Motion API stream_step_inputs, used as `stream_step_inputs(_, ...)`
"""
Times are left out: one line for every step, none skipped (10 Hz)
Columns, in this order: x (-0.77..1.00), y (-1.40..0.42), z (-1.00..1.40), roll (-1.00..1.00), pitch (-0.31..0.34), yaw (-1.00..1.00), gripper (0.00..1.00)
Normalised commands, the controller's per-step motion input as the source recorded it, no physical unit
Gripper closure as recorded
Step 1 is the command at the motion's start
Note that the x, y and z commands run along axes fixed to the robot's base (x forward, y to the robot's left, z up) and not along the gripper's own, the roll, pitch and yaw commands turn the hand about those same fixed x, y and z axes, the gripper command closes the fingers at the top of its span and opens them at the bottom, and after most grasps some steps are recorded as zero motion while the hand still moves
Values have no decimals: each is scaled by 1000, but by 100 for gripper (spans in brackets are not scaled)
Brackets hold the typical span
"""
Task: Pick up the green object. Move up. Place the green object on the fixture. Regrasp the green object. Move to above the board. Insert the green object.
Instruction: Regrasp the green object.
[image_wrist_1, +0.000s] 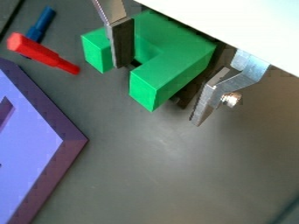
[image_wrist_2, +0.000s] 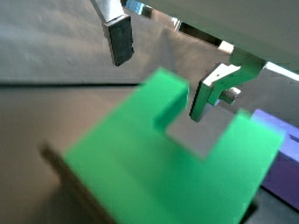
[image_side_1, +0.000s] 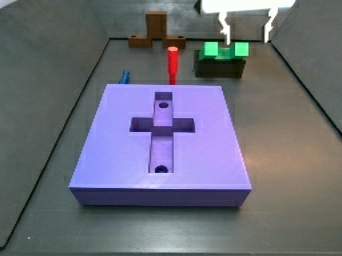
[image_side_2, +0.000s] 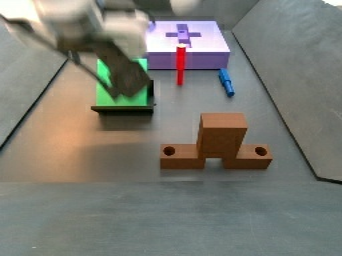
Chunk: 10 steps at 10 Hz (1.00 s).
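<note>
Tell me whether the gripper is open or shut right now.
Open. In a side view the gripper hangs above the green object, which sits on the fixture; both wrist views show its fingers apart, touching nothing.

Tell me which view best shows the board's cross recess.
A side view: the large purple-blue board fills the frame, cross and both holes clear. Another side view shows it distant; wrist views catch only edges. The tool hovers open above the green piece.

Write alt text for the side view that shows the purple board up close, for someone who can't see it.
A large purple board with a cross-shaped recess fills the foreground. Behind it, the green object sits on the dark fixture, with the open gripper just above it. A red peg is just behind the board, and a brown wooden stand is farther back.
</note>
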Motion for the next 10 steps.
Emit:
stream_step_inputs(171,-89,514,1000,-97,189,0)
stream_step_inputs(134,-3,137,1000,-23,197,0)
stream_step_inputs(206,0,43,1000,0,371,0)
stream_step_inputs(171,0,23,1000,3,380,0)
stream_step_inputs(134,0,9,1000,51,371,0)
stream_step_inputs(71,0,0,1000,131,363,0)
stream_step_inputs(49,0,0,1000,157,360,0)
stream_step_inputs(40,0,0,1000,166,360,0)
stream_step_inputs(29,0,0,1000,177,357,0)
stream_step_inputs(3,0,3,1000,194,354,0)
